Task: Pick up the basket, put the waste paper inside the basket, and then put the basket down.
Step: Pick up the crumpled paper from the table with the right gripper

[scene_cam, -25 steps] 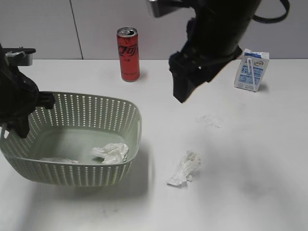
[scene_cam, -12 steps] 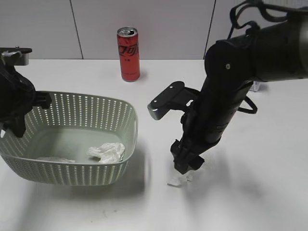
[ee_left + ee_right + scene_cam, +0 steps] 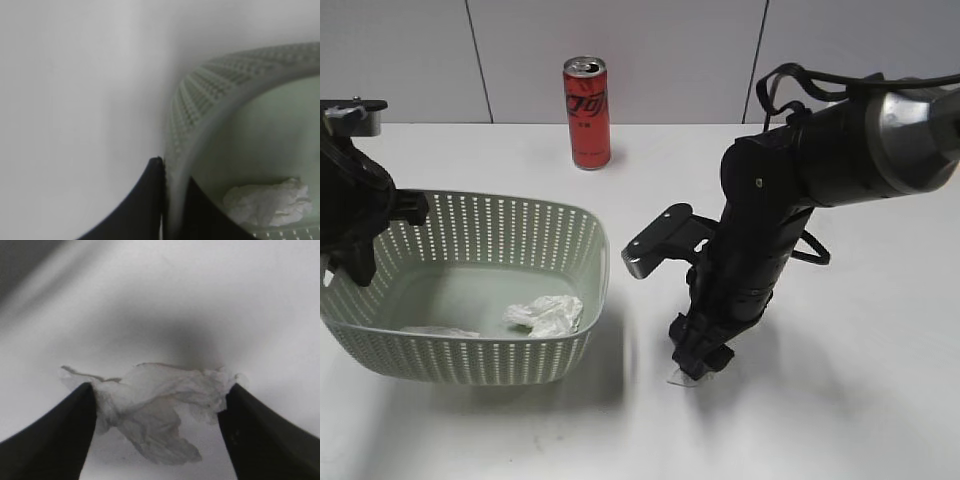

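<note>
The pale green basket is held tilted above the table on the left. My left gripper is shut on its left rim, and the left wrist view shows the jaws pinching the wall. Two white paper wads lie inside, one in the middle and one at the left; one shows in the left wrist view. My right gripper is down on the table, open, its fingers on either side of the third wad; only a corner of that wad shows in the exterior view.
A red drink can stands at the back of the white table. The right arm hides the back right of the table.
My right arm swung down from above the table to the loose wad and now straddles it with open fingers. The basket stayed in the left gripper.
</note>
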Controlling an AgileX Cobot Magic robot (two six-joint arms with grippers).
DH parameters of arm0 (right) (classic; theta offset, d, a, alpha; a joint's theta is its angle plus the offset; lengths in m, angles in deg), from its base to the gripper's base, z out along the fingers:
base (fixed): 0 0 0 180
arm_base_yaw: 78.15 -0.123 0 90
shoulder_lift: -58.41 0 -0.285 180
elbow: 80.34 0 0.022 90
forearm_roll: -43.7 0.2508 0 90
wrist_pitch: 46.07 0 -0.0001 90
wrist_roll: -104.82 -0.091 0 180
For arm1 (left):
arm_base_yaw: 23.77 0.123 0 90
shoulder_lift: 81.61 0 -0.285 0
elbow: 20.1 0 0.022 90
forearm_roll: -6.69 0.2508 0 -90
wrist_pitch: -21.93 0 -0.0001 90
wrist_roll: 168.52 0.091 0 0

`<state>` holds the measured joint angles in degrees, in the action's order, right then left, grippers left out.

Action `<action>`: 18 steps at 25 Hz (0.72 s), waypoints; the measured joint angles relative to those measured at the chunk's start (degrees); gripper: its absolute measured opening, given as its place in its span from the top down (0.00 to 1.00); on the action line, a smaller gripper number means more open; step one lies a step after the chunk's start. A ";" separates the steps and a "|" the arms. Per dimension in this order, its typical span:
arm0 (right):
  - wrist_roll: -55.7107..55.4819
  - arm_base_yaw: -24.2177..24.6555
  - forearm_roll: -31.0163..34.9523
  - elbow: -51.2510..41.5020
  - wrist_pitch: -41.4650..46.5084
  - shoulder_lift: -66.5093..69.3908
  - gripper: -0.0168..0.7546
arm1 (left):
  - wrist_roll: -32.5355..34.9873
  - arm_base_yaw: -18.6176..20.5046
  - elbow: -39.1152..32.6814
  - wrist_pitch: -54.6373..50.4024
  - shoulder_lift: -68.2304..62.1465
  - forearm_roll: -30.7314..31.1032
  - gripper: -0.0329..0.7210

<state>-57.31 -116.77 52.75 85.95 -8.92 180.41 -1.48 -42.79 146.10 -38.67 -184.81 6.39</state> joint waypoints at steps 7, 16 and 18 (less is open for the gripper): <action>0.07 0.00 -0.16 0.00 -0.96 0.13 0.62 | 0.00 0.00 0.00 0.00 0.00 -0.17 0.95; 0.12 0.00 0.02 -0.11 0.48 -2.60 0.93 | 0.00 0.00 0.00 0.05 0.00 -0.23 0.95; 0.12 0.00 0.21 -0.11 1.80 -6.40 0.93 | 0.00 0.00 0.00 0.11 0.00 -0.42 0.95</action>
<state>-57.19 -116.77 52.96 85.85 -7.12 174.01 -1.48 -42.79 146.10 -38.56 -184.81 5.96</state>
